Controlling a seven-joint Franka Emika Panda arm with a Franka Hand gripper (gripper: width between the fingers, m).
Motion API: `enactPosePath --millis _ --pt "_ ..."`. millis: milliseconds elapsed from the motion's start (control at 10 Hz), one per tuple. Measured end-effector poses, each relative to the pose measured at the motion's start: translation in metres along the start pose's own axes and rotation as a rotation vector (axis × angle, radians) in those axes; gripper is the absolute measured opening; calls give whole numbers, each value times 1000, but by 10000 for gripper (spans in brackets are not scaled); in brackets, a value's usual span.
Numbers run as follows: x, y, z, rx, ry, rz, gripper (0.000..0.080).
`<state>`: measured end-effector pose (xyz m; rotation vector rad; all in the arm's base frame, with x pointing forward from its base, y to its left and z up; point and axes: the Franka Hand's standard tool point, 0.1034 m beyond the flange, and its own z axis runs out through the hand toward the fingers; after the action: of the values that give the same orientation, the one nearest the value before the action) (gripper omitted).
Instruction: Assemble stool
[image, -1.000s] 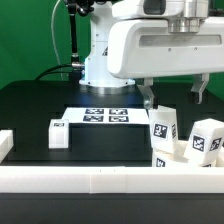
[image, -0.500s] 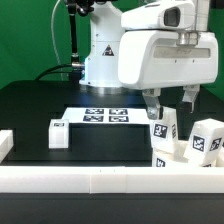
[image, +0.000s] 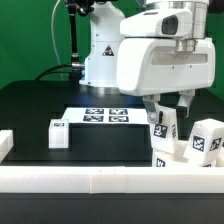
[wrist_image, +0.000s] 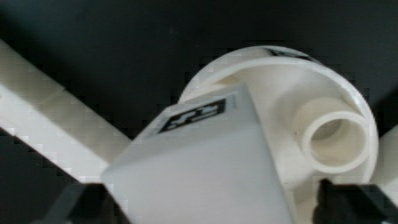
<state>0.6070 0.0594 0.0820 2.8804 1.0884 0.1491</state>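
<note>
While straddling the middle leg (image: 165, 127) with the gripper (image: 168, 108), holding the fingers spread to either side of it, low over the exterior view's right part of the table (image: 30, 100). Not yet pinching that leg, merely flanking it.

Judging the risks: tipping the standing leg on the seat (wrist_image: 294, 85) lying just beneath it, if meeting it off-centre. Possibly twisting it in the grasp by pinching a slanted face, or nudging the neighbouring leg (image: 207, 138) standing near.

Counting three legs, the third leg (image: 57, 132) standing well apart toward the exterior view's left, beside the marker board (image: 100, 115). Counting one seat and one gripper.
</note>
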Motion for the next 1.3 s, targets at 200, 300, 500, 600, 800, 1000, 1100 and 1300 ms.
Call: enactPosePath --millis 200,300,500,600,800,1000,1100,1300 --pt "0 0 0 0 0 1 389" --pt "0 0 0 0 0 17 337" --pt "0 0 0 0 0 47 337" --pt "0 0 0 1 1 105 337" --pt "0 0 0 5 3 289 337" --pt "0 1 1 9 5 514 337" --pt "0 0 1 9 5 619 337" --pt "-1 1 1 9 4 827 338"
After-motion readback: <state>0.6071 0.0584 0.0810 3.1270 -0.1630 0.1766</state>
